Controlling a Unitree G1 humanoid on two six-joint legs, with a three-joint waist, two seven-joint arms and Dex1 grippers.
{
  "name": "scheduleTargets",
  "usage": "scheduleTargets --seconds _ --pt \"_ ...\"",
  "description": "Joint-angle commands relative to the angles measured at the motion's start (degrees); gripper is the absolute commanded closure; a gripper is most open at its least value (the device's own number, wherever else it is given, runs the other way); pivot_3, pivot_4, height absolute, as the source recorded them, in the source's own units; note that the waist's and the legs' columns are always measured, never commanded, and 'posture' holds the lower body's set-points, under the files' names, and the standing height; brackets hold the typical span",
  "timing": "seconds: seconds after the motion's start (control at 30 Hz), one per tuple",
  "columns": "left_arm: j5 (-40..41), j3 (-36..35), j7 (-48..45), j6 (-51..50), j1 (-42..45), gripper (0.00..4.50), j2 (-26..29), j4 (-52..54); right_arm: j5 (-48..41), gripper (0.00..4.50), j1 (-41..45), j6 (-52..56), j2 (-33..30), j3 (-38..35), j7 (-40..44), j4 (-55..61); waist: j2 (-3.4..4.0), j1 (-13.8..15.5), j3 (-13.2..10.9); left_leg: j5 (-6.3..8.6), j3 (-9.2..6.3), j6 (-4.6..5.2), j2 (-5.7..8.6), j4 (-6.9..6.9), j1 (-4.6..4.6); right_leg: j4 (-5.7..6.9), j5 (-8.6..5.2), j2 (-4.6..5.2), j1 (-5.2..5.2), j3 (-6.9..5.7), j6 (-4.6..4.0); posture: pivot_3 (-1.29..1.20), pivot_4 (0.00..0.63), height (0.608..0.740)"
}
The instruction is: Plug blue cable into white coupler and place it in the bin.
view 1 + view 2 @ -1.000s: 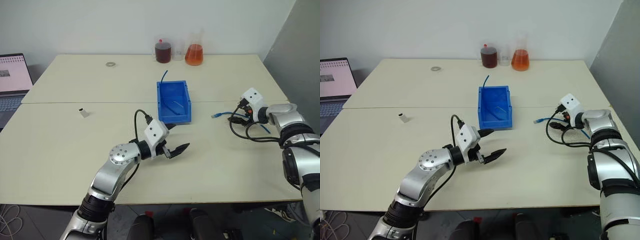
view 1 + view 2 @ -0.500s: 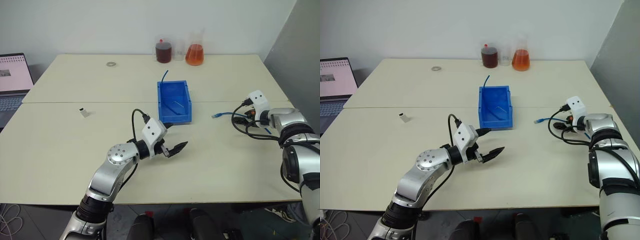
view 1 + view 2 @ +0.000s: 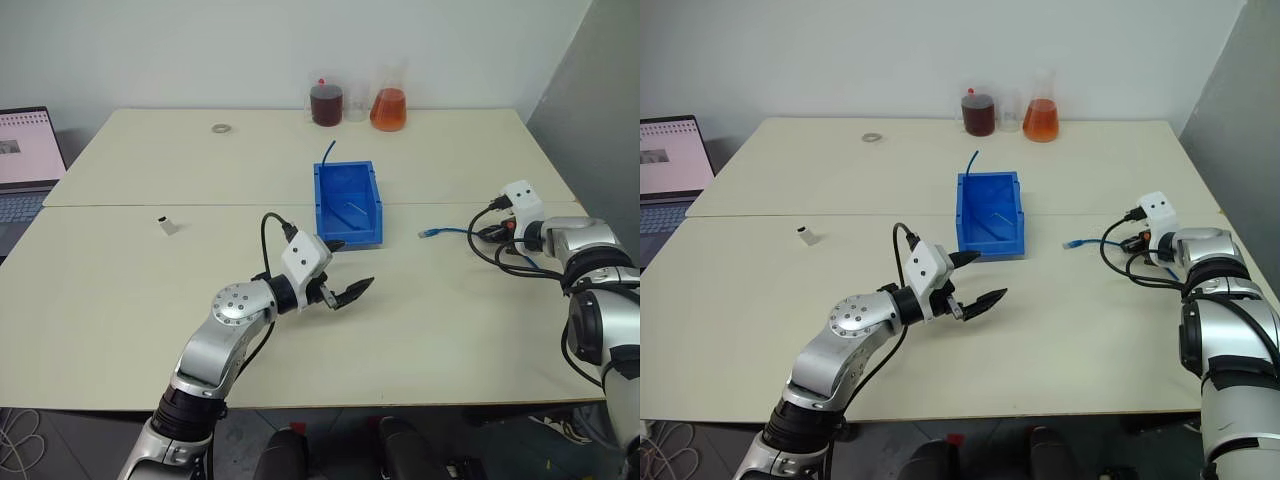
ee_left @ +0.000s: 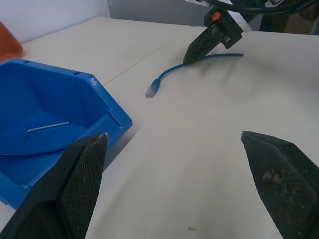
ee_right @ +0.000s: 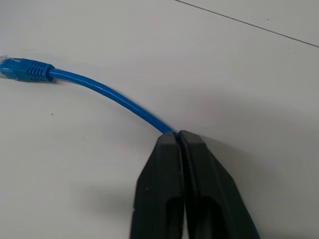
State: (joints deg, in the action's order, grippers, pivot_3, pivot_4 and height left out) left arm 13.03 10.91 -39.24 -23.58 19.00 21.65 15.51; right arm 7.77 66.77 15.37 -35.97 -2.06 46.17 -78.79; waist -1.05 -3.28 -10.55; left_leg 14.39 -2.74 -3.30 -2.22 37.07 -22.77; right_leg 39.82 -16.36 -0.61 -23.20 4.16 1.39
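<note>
Now, right fingers (image 5: 178, 137) pinched on blue cable (image 3: 452, 231), plug toward bin (image 3: 367, 236) (lying crosswise), left fingers (image 3: 340, 272) wide, empty

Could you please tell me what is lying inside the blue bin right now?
Inside the bin lies a small bent metal piece on its floor, and a short dark blue cable stub sticks up over the back wall. The near front corner of the floor is hidden by the bin's wall.
</note>
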Motion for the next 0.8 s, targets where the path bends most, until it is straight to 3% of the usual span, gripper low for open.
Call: scheduleTargets --seconds 0.03,0.37,0.47,0.53,0.67,0.8 --pt "0.7 -0.8 -0.9 0.5 0.1 0.00 1.1 1.9 -0.2 4.48 0.5 -0.6 -1.3 -0.9 1.7 0.9 0.00 0.0 0.0 0.00 0.00 0.00 0.00 0.00 0.00 0.00 0.00 0.00 0.00 0.00 0.00 0.00 0.150 0.740" --pt "5.1 -7.0 -2.9 -2.5 -2.5 0.00 6.3 6.3 0.7 4.48 -0.6 -3.8 -4.5 3.1 20.2 4.1 0.01 0.0 0.0 0.00 0.00 0.00 0.00 -0.01 0.00 -0.03 0.00 0.00 0.00 -0.01 0.00 0.00 0.150 0.740" --pt "6.4 -7.8 -3.6 -3.1 -3.7 0.00 7.5 7.0 0.2 4.48 -1.2 -3.8 -5.0 3.5 22.4 5.1 0.01 0.0 0.0 0.00 0.00 0.00 0.00 -0.01 0.01 -0.03 0.00 0.01 0.00 -0.01 0.00 0.00 0.150 0.740" --pt "6.3 -7.6 -4.0 -2.2 -3.7 0.00 7.5 5.8 -0.4 4.48 -0.8 -3.5 -4.8 2.5 19.6 4.9 0.01 0.0 0.0 0.00 -0.03 0.00 -0.01 0.01 0.00 -0.02 0.00 0.01 0.00 -0.03 0.00 0.00 0.150 0.740" --pt "5.3 -6.4 -4.5 -0.7 -0.5 0.00 6.3 1.8 -1.8 4.48 2.1 -2.6 -2.2 -0.5 5.6 3.1 0.01 -0.1 0.0 0.00 -0.01 0.00 0.00 0.02 0.01 0.04 0.00 0.01 0.00 -0.02 0.00 0.00 0.150 0.740" --pt "5.0 -5.4 -5.0 0.0 0.5 0.00 5.7 1.1 0.0 3.59 2.3 -2.9 -0.7 0.0 -0.2 1.9 0.01 -0.2 0.0 -0.02 -0.01 -0.01 -0.01 0.00 0.03 0.05 0.00 -0.02 0.00 -0.01 0.00 0.00 0.150 0.740"
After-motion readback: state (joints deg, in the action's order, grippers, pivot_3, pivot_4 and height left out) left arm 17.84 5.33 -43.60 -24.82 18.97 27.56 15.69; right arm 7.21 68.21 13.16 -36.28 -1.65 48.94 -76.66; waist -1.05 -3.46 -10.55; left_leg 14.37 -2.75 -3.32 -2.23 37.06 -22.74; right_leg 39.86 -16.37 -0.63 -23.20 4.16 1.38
